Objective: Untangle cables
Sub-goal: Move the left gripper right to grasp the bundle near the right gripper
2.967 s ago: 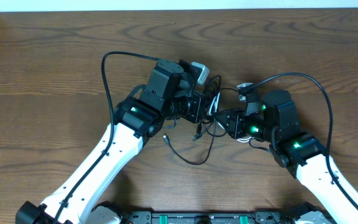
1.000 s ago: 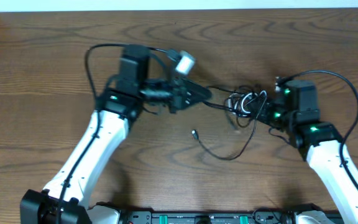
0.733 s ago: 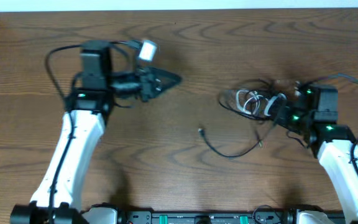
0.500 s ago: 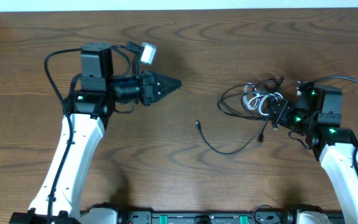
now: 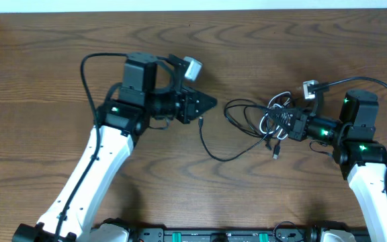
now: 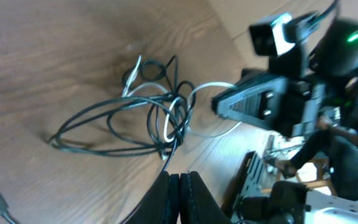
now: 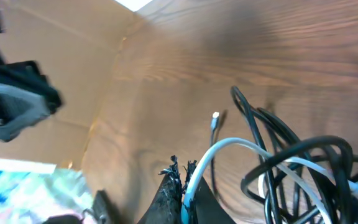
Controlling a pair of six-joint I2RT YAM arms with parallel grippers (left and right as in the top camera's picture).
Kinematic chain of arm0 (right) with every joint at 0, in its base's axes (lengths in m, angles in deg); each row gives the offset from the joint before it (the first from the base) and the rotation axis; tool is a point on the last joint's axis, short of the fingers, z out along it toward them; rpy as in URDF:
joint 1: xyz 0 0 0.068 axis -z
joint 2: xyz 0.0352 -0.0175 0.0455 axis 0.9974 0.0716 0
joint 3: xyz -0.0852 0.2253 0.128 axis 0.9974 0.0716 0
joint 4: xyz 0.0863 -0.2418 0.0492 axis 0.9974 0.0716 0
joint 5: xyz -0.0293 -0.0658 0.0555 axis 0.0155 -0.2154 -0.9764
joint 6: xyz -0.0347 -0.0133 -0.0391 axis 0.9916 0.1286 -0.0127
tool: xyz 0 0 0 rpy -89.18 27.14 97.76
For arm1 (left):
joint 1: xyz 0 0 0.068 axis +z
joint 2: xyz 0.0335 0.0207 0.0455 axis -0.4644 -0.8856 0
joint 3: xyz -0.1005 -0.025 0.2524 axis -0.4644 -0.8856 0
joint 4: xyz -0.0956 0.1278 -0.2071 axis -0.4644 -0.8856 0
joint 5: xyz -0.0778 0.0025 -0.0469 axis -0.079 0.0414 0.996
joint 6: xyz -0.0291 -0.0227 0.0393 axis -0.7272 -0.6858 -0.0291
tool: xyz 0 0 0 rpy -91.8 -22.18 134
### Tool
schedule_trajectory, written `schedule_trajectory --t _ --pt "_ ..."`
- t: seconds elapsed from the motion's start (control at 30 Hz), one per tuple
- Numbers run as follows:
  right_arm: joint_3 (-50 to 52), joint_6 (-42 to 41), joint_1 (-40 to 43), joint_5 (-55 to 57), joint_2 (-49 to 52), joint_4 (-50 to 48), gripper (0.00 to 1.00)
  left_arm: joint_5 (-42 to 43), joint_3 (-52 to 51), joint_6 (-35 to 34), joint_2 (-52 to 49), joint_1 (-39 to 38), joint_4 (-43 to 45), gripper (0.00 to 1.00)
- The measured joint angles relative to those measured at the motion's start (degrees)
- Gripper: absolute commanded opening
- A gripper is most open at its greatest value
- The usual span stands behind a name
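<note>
Both pairs of jaws are pressed together. The left gripper (image 5: pixel 212 103) has its black fingers tip to tip with nothing visible between them. The right gripper (image 7: pixel 178 167) looks pinched on the thin white cord (image 7: pixel 227 142), which curves out from its fingertips into the knot. Just outside those right-hand jaws sits the tangle of thin black cords (image 5: pixel 257 117), several loops wound through the white one. It lies on the dark wooden table (image 5: pixel 301 47), right of centre, between the two arms. One long black cord (image 5: pixel 224 156) trails out of it toward the near side and curls back left. Its small plug end (image 5: pixel 200 122) lies just beside the left gripper's tip, not held as far as I can judge. The risk is that the right gripper draws on the white cord while nothing anchors the bundle. The whole heap could then slide across the table, or the black loops could cinch tighter round the white strand. The left jaws would also have to part before taking the plug, and a closed approach could knock it aside.
</note>
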Motion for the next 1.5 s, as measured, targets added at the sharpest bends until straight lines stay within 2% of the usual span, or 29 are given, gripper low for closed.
schedule_trajectory --t 0.2,0.4,0.6,0.77,0.8,0.83,1.17,1.3,1.37,1.5 --pt "0.0 0.1 0.0 -2.1 0.0 -0.1 0.01 -8.9 0.0 0.0 0.0 -5.2 -3.7 0.08" --pt "0.0 0.4 0.0 -2.5 0.0 0.0 0.01 -12.7 0.0 0.0 -0.1 -10.2 -3.5 0.08" --pt "0.0 -0.6 0.0 -1.4 0.0 2.8 0.01 -19.1 0.0 -4.0 -2.4 -13.7 -3.3 0.08" --pt "0.0 -3.8 0.0 7.2 -0.1 11.2 0.01 -22.6 0.0 -7.5 -7.9 -16.0 -0.4 0.09" --pt "0.0 -4.2 0.0 8.9 -0.1 12.1 0.01 -22.9 0.0 -8.2 -8.9 -16.2 0.2 0.14" --pt "0.0 -4.4 0.0 10.6 -0.1 12.7 0.01 -23.1 0.0 -8.9 -9.6 -16.2 0.7 0.15" --pt "0.0 -5.3 0.0 31.7 -0.1 18.9 0.01 -23.8 0.0 -13.2 -12.6 -17.5 2.7 0.17" --pt "0.0 -3.9 0.0 36.1 -0.1 22.1 0.01 -23.8 0.0 -13.7 -12.6 -20.0 2.8 0.17" --pt "0.0 -2.5 0.0 37.3 -0.1 24.4 0.01 -23.8 0.0 -13.7 -12.6 -21.5 2.8 0.23" --pt "0.0 -1.0 0.0 38.3 -0.1 24.9 0.01 -23.8 0.0 -13.9 -12.6 -24.2 2.9 0.25"
